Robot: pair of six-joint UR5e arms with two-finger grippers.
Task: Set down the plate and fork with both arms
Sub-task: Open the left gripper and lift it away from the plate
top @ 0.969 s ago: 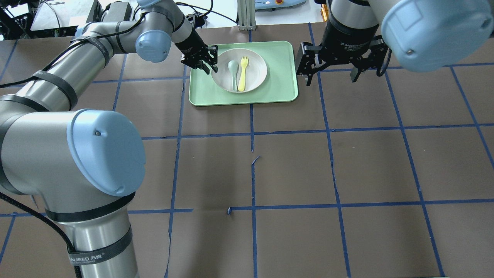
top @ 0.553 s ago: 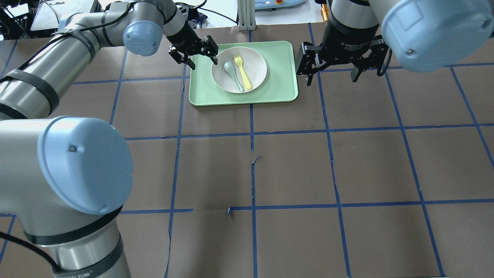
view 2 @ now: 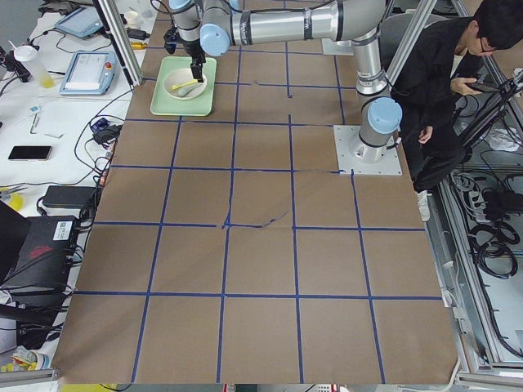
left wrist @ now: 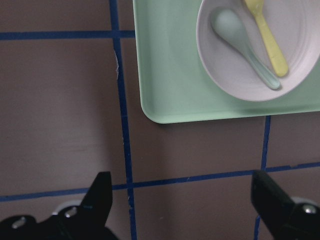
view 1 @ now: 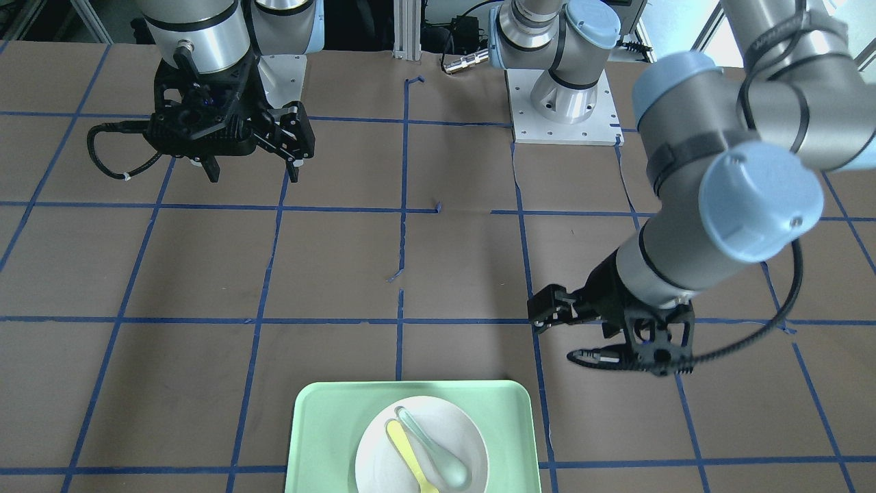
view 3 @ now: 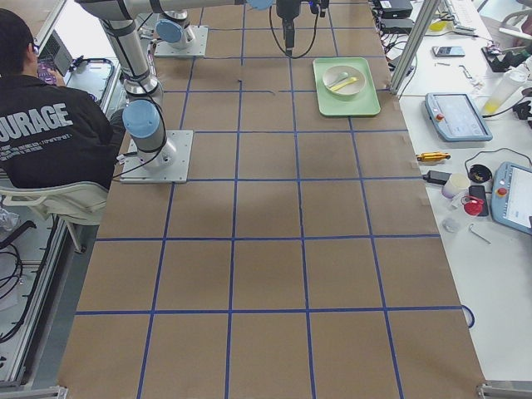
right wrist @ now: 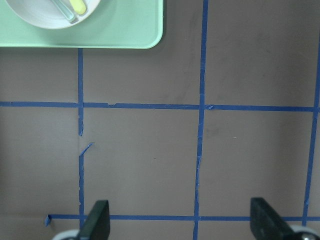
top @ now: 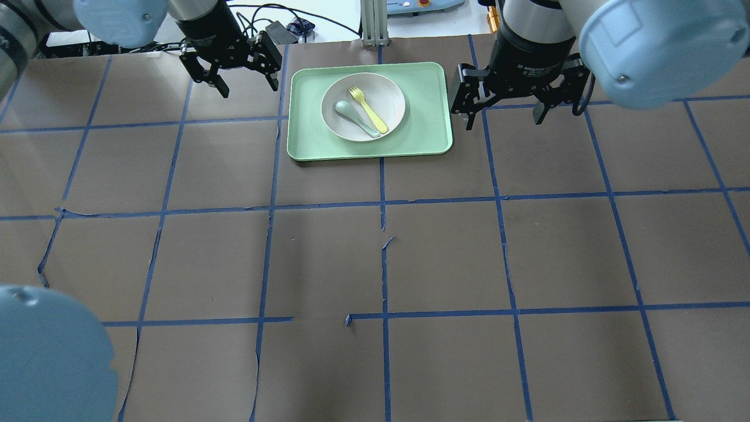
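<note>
The white plate (top: 388, 97) lies on the mint-green tray (top: 422, 132) at the table's far middle. The pale-yellow fork (top: 368, 110) lies in the plate beside a grey-green spoon (top: 355, 117). My left gripper (top: 243, 73) is open and empty, raised above the table just left of the tray. My right gripper (top: 504, 111) is open and empty, just right of the tray. The left wrist view shows the plate (left wrist: 300, 55), the fork (left wrist: 267, 40) and the open fingers (left wrist: 100, 195). The right wrist view shows the tray's corner (right wrist: 125, 30).
Brown paper with blue tape lines covers the table (top: 445, 258). An aluminium post (top: 374, 23) stands behind the tray. A person (view 2: 445, 73) sits beside the robot's base. Tablets and tools lie on the white bench (view 3: 482, 125) beyond the table.
My left gripper has let go at the plate's left rim and moved left, away from the tray. The plate turned a little, so fork and spoon now lie slanted. The right arm stayed still.
</note>
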